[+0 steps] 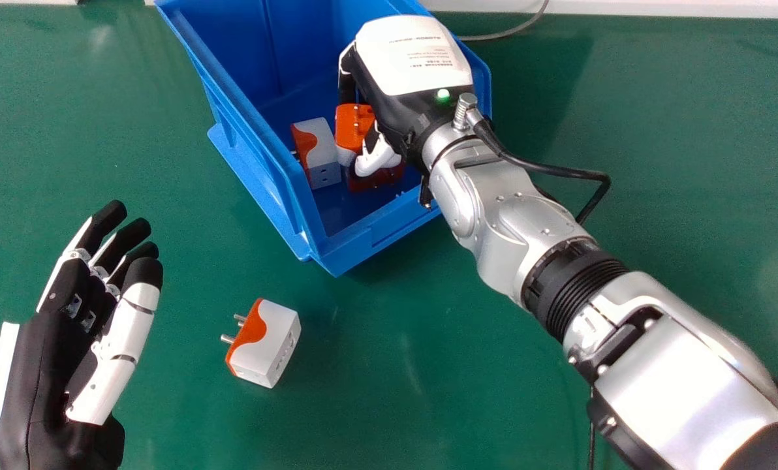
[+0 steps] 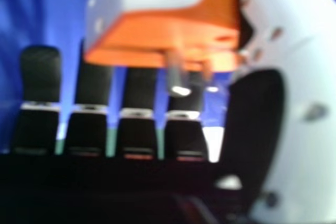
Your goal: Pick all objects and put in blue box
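My right hand (image 1: pixel 408 72) is inside the blue box (image 1: pixel 284 189), palm down, its fingers and thumb bent round an orange-and-white plug adapter (image 1: pixel 353 127). In the right hand view, that adapter (image 2: pixel 163 30) lies between the thumb and fingers of my right hand (image 2: pixel 257 124), its metal prongs toward the palm. Another white-and-orange adapter (image 1: pixel 320 147) rests on the box floor beside it. A dark red object (image 1: pixel 369 179) is partly hidden under the thumb. On the table, one more white-and-orange adapter (image 1: pixel 265 343) lies with prongs pointing left. My left hand (image 1: pixel 76 326) is open at the left.
The green table (image 1: pixel 428 378) stretches around the box. The silver right forearm crosses from the lower right over the box's near right edge. A black cable (image 1: pixel 559 171) loops beside the wrist, and a pale cable (image 1: pixel 510 31) runs behind the box.
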Motion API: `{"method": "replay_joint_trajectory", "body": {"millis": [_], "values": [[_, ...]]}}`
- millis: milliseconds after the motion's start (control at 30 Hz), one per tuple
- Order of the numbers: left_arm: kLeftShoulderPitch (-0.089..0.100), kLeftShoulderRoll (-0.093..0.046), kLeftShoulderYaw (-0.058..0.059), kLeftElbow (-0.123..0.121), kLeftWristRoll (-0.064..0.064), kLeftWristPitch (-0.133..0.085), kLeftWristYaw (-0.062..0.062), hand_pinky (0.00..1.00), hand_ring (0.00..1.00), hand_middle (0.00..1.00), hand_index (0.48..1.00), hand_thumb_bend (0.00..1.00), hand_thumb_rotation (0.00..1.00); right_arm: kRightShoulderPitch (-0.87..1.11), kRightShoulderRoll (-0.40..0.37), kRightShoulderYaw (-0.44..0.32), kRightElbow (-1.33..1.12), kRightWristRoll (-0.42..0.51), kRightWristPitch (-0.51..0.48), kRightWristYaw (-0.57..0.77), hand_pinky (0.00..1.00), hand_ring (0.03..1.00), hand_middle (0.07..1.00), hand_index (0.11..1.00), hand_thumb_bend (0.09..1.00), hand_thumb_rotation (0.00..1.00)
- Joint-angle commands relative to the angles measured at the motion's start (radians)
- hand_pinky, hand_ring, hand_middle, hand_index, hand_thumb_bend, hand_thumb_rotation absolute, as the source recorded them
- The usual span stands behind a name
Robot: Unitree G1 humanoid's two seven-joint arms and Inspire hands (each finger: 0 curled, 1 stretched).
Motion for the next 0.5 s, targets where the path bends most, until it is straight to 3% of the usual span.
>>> {"method": "replay_joint_trajectory", "body": {"millis": [0, 67, 133, 267, 467], "values": [[0.001, -0.003, 0.003, -0.011, -0.005, -0.026, -0.004, 0.84, 0.86, 0.86, 0.875, 0.45, 0.46, -0.022, -0.009, -0.001, -0.032, -0.001, 0.006, -0.020, 0.45, 0.615, 0.695, 0.634, 0.557, 0.00], [-0.001, -0.002, 0.003, -0.009, -0.005, -0.027, -0.005, 0.84, 0.86, 0.86, 0.876, 0.45, 0.46, -0.022, -0.009, 0.003, -0.032, -0.005, 0.006, -0.031, 0.51, 0.677, 0.749, 0.692, 0.601, 0.00], [-0.001, 0.000, 0.003, -0.008, 0.005, -0.029, -0.003, 0.84, 0.86, 0.87, 0.877, 0.45, 0.46, -0.021, -0.009, 0.005, -0.035, -0.007, 0.006, -0.037, 0.55, 0.727, 0.793, 0.739, 0.638, 0.00], [0.001, -0.004, 0.004, -0.012, 0.001, -0.021, 0.002, 0.84, 0.86, 0.86, 0.877, 0.45, 0.47, -0.021, -0.010, 0.012, -0.041, -0.011, 0.011, -0.033, 0.58, 0.760, 0.817, 0.771, 0.639, 0.00], [-0.002, -0.003, 0.001, -0.018, 0.006, -0.016, 0.006, 0.83, 0.86, 0.86, 0.872, 0.46, 0.47, -0.020, -0.011, 0.014, -0.045, -0.009, 0.018, -0.038, 0.61, 0.779, 0.828, 0.785, 0.652, 0.00]]}}
